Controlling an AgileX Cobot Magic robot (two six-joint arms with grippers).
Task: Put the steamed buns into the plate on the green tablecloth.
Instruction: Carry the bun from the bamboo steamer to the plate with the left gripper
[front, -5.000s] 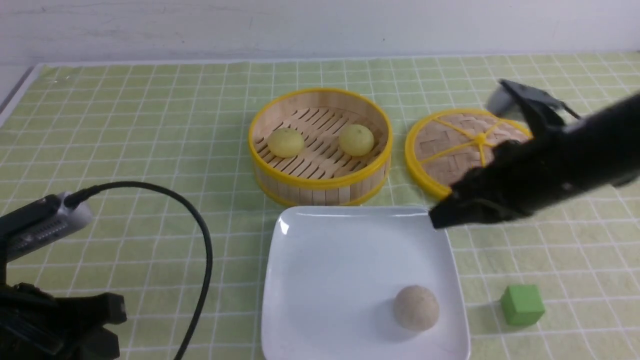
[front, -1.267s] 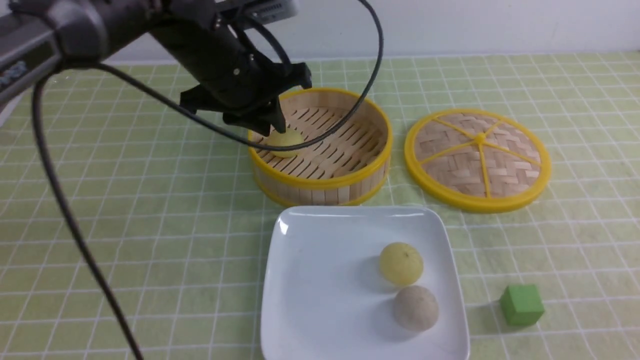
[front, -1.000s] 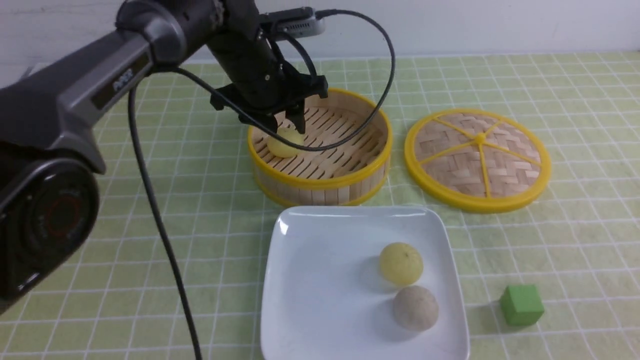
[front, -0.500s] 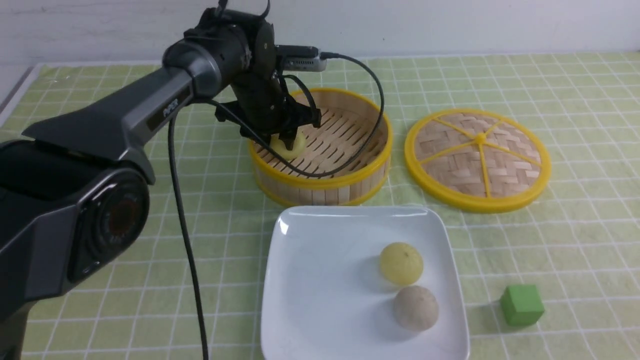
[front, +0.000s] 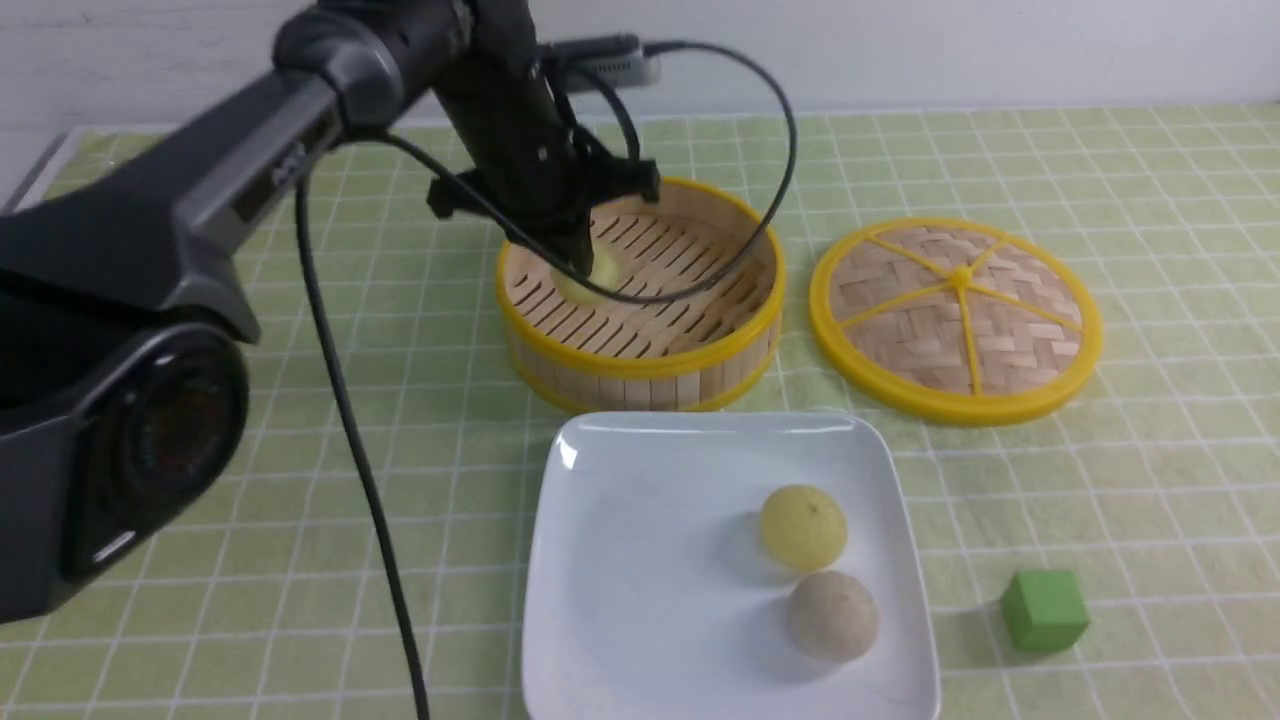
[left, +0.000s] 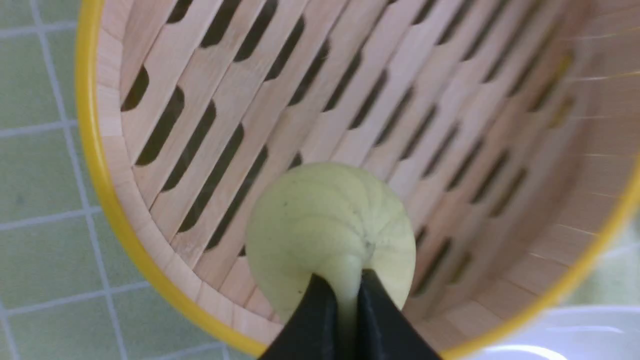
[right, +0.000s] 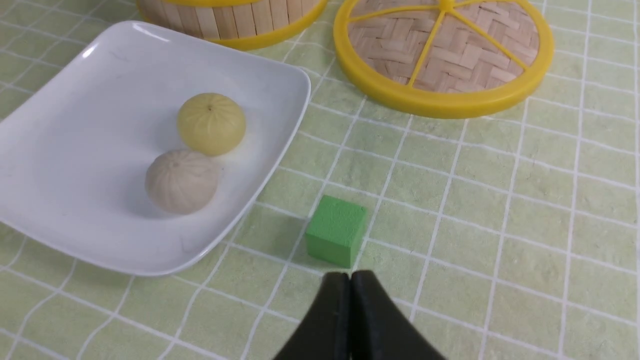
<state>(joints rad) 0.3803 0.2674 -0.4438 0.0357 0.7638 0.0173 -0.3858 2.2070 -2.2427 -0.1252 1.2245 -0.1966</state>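
One pale-yellow steamed bun (front: 802, 527) lies in the white square plate (front: 640, 560) on the green tablecloth (front: 300, 420); it also shows in the right wrist view (right: 211, 123). My left gripper (front: 585, 262) is shut on the second steamed bun (front: 597, 274) inside the bamboo basket (front: 640, 290); the left wrist view shows the bun (left: 330, 225) pinched between the fingertips (left: 320, 305), just above the slats. My right gripper (right: 350, 280) is shut and empty over the cloth near the green cube, out of the front view.
A grey-beige speckled ball (front: 832, 614) lies in the plate beside the bun. The woven lid (front: 955, 315) lies right of the basket. A small green cube (front: 1044, 610) sits right of the plate. The left arm's cable (front: 350, 440) hangs over the cloth's left side.
The right arm put one bun in the plate and left the front view. The left arm came in, lowered into the basket, closed on the second bun and has lifted slightly.
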